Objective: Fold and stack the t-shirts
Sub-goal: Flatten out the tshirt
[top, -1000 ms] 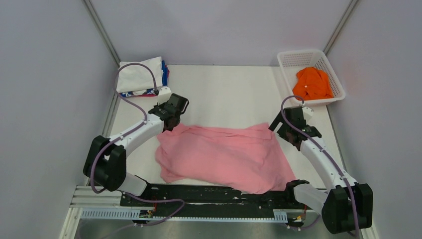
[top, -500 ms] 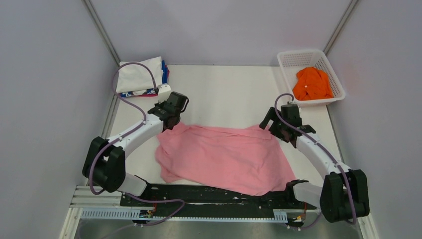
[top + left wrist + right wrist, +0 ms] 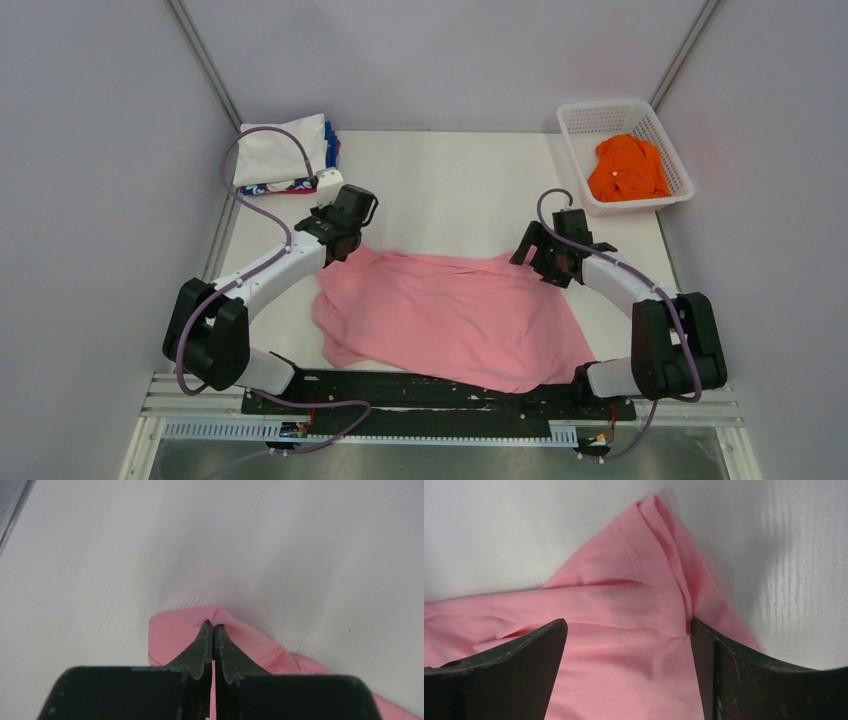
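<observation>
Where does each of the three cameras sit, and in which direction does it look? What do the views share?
Top external: above and behind the arms, looking down at the table; both arms show, with the pink t-shirt, the folded t-shirts and the basket.
Left wrist: on the left arm, looking along the left gripper, shut on a corner of the pink t-shirt.
Right wrist: on the right arm, looking along the right gripper, open over pink cloth.
Shared: all show the pink t-shirt on the table.
</observation>
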Robot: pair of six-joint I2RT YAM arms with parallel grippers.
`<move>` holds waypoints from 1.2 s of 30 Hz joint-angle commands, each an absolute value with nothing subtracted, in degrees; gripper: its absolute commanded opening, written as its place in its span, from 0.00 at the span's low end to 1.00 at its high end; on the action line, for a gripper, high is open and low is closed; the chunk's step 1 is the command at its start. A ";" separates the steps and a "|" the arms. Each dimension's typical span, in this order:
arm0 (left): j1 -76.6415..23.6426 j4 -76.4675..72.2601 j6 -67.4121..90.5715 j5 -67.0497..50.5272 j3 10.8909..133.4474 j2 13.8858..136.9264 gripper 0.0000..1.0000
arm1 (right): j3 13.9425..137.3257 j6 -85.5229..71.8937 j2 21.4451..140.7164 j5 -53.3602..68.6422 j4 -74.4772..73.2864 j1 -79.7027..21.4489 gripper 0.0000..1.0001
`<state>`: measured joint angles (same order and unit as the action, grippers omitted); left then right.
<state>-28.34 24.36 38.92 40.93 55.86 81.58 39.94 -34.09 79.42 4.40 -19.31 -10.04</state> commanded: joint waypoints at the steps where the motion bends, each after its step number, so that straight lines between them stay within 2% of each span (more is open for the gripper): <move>1: -28.04 22.15 39.55 41.61 55.90 79.72 0.00 | 41.71 -32.51 78.99 9.56 -13.10 -10.00 0.91; 9: -27.99 21.55 39.73 40.35 55.79 79.75 0.00 | 42.09 -32.38 79.59 13.08 -7.31 -9.95 0.90; 15: -28.03 21.52 39.69 40.06 55.77 79.86 0.00 | 44.16 -33.23 83.25 8.60 -9.58 -9.96 0.89; 17: -27.99 21.66 39.66 40.19 55.73 79.62 0.00 | 44.18 -33.61 83.67 8.02 -11.27 -9.97 0.84; 30: -27.99 21.84 39.99 40.24 55.46 78.51 0.00 | 42.19 -36.70 82.45 0.75 -15.51 -10.43 0.71; 34: -27.98 22.01 40.08 40.36 55.30 78.37 0.00 | 43.37 -37.19 84.98 0.50 -15.05 -10.70 0.54; 36: -28.03 22.25 40.10 40.56 55.28 78.04 0.00 | 43.44 -38.00 85.28 0.05 -15.05 -10.98 0.38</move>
<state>-28.34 23.73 38.94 39.44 55.66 80.58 41.95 -36.14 84.23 2.00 -15.66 -10.39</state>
